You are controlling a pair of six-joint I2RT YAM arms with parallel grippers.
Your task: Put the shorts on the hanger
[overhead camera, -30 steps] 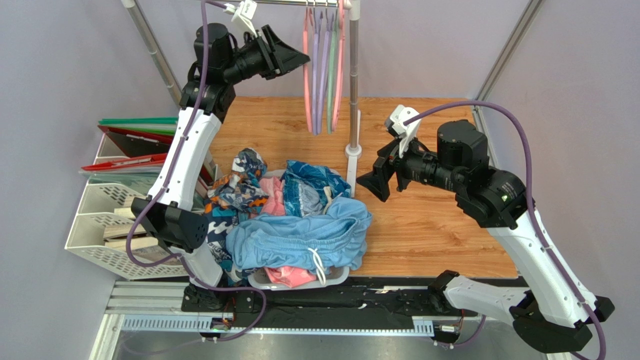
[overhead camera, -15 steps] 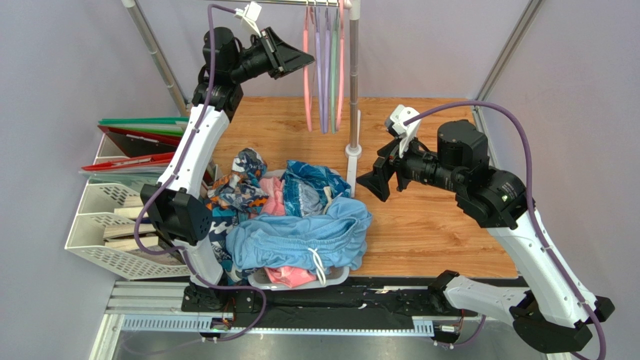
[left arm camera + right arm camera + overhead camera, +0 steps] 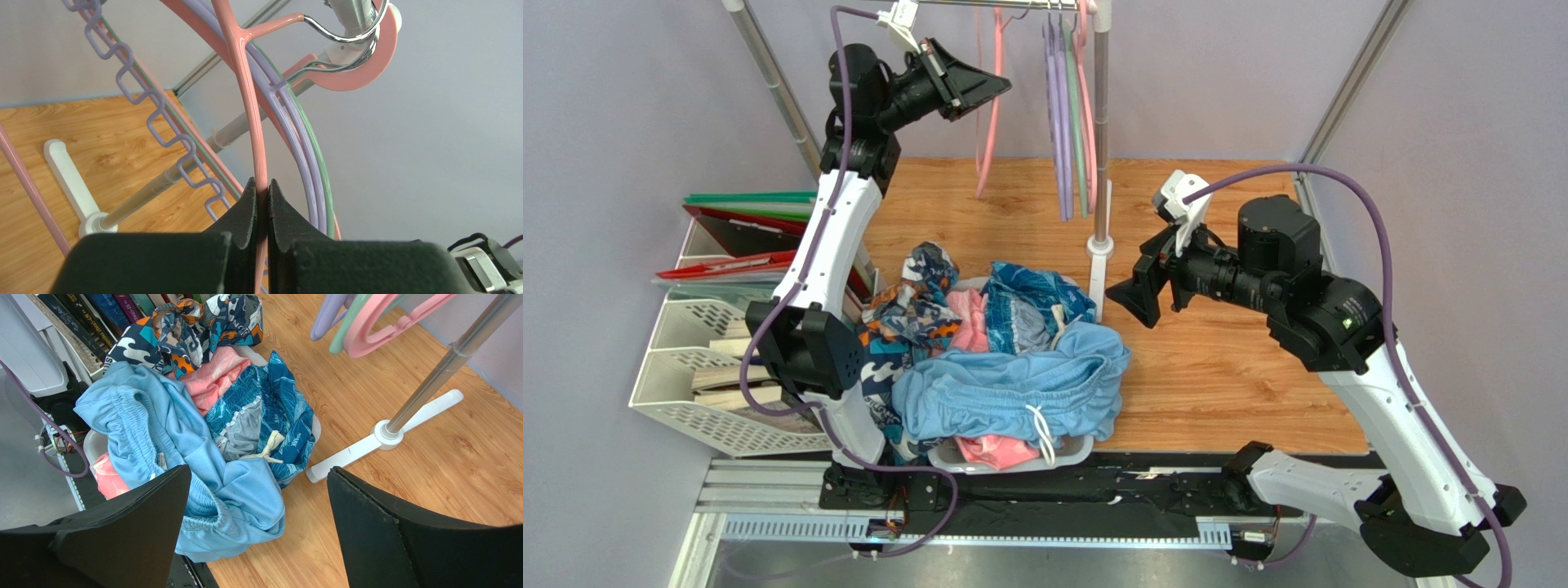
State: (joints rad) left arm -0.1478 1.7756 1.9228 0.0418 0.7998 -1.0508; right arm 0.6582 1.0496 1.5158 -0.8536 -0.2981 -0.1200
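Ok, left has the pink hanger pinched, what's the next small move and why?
Probably slide the left gripper left to move the hanger along the rail: it is clamped on the hanger, whose hook hangs on the rail, while the shorts lie unheld below the open right gripper.

Little legible to call here: the book spines at the top left of the right wrist view are too small and blurred to read, but the letters "ARK" can be made out on the blue patterned shorts there
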